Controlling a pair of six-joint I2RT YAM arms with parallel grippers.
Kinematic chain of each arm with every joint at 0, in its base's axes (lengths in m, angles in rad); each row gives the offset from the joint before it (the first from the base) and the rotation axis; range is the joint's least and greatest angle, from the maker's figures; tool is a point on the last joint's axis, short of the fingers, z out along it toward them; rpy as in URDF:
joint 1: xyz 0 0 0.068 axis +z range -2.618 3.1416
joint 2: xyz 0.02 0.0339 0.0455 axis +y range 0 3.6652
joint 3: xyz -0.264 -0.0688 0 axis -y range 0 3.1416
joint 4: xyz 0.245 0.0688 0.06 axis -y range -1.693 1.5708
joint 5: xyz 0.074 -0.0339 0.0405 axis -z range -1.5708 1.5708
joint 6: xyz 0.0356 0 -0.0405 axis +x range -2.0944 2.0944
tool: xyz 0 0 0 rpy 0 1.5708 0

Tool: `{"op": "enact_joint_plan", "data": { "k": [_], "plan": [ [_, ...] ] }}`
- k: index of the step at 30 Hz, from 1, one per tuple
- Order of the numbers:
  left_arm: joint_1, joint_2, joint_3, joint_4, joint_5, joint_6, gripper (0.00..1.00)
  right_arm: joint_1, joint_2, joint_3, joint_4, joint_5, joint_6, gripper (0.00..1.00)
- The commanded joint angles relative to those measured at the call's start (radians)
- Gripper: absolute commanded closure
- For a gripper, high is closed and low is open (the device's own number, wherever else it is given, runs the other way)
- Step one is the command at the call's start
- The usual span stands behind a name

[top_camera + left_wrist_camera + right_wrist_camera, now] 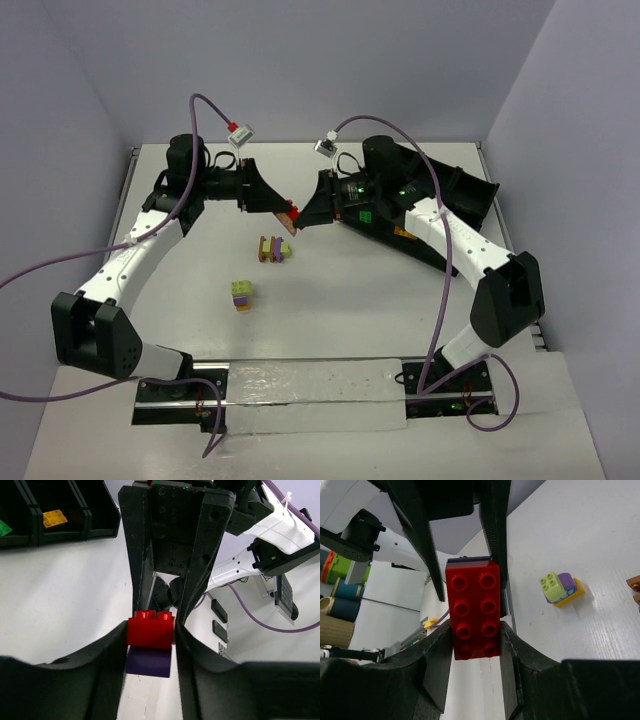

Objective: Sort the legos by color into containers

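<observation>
Above the white table [340, 320], the left gripper [150, 630] and the right gripper [475, 626] are brought tip to tip, and with the left opening, the right is seen clamped on a red brick [472, 610], which is held clear of the surface. From overhead only a speck of red can be made out between the black fingers; the rest is supplied by the wrist views. In the left wrist view a purple brick [148, 662] is shown stacked against the red one, between the left fingers. Two compartments of the black tray [30, 530] are caught behind, with a green brick [2, 528] in one and a yellow brick [55, 518] in the next. In the right wrist view the red brick's eight studs are shown and, well apart on the table, a small cluster [560, 587] of yellow-green, purple and orange. Overhead, a second cluster [273, 248] is seen near it, made up of brown, purple and yellow-green.
</observation>
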Motion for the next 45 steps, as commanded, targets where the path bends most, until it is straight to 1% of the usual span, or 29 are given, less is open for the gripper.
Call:
{"op": "enact_joint_plan", "data": {
  "k": [1,2,5,6,8,10,13,16,21,22,23,27,30,37,39,40,41,42,45],
  "plan": [
    [-0.006,-0.016,0.075,-0.067,-0.054,0.056,0.04,0.007,-0.037,0.0,0.061,0.033,0.008,1.0],
    [-0.005,-0.015,0.082,-0.081,-0.072,0.06,0.01,0.006,-0.04,0.001,0.051,0.038,0.003,1.0],
    [0.006,-0.035,0.06,-0.062,-0.093,0.046,0.01,0.001,-0.053,-0.001,0.026,0.061,-0.016,1.0],
    [0.018,-0.048,0.035,-0.014,-0.09,0.024,0.01,-0.005,-0.062,-0.005,0.015,0.063,-0.021,1.0],
    [0.038,-0.059,0.002,0.024,-0.081,-0.005,0.01,-0.011,-0.074,-0.012,0.02,0.063,-0.02,1.0],
    [0.05,-0.056,-0.013,0.041,-0.067,-0.03,0.01,-0.016,-0.081,-0.021,0.022,0.065,-0.02,1.0],
    [0.055,-0.046,-0.029,0.051,-0.019,-0.026,0.01,-0.021,-0.077,-0.018,0.007,0.059,-0.026,1.0],
    [0.055,-0.057,-0.051,0.096,0.021,-0.048,0.03,-0.025,-0.08,-0.024,0.009,0.061,-0.025,1.0],
    [0.055,-0.059,-0.054,0.097,0.066,-0.048,0.09,-0.027,-0.077,-0.029,0.023,0.063,-0.016,1.0],
    [0.054,-0.058,-0.053,0.091,0.07,-0.043,0.1,-0.027,-0.076,-0.028,0.023,0.063,-0.015,1.0],
    [0.053,-0.061,-0.05,0.082,0.07,-0.036,0.15,-0.025,-0.072,-0.026,0.026,0.065,-0.012,1.0],
    [0.053,-0.07,-0.053,0.081,0.069,-0.034,0.19,-0.027,-0.069,-0.024,0.035,0.063,-0.001,1.0],
    [0.049,-0.068,-0.049,0.086,0.072,-0.037,0.26,-0.027,-0.065,-0.023,0.04,0.064,0.004,1.0],
    [0.027,-0.053,-0.04,0.09,0.058,-0.042,0.31,-0.026,-0.066,-0.024,0.046,0.065,0.014,1.0],
    [0.015,-0.05,-0.039,0.097,0.052,-0.052,0.37,-0.026,-0.066,-0.025,0.044,0.066,0.012,1.0],
    [0.01,-0.051,-0.039,0.097,0.048,-0.059,0.43,-0.027,-0.066,-0.024,0.043,0.067,0.011,1.0],
    [0.006,-0.051,-0.037,0.097,0.042,-0.063,0.51,-0.027,-0.065,-0.024,0.041,0.068,0.012,1.0],
    [0.002,-0.05,-0.035,0.116,0.039,-0.066,0.57,-0.027,-0.063,-0.024,0.04,0.068,0.012,1.0],
    [-0.002,-0.048,-0.03,0.127,0.037,-0.068,0.6,-0.027,-0.062,-0.025,0.041,0.068,0.014,1.0]
  ]
}}
